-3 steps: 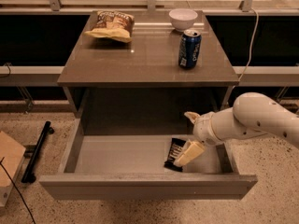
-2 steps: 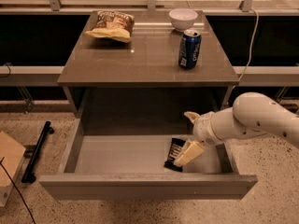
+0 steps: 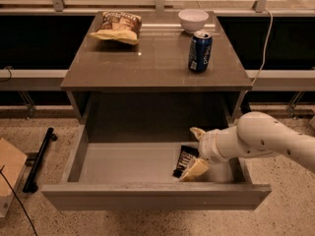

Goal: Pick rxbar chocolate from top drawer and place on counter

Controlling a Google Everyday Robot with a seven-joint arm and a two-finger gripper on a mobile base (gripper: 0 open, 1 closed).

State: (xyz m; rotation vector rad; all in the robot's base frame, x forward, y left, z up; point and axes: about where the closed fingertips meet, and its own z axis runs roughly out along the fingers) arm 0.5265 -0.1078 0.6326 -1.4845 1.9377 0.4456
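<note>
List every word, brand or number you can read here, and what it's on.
Chip bag: print too blurred to read.
Soda can: label too blurred to read.
Snack bar in the drawer: pale lines, too small to read.
No text is legible. The gripper is in the drawer at the bar, fingers open.
</note>
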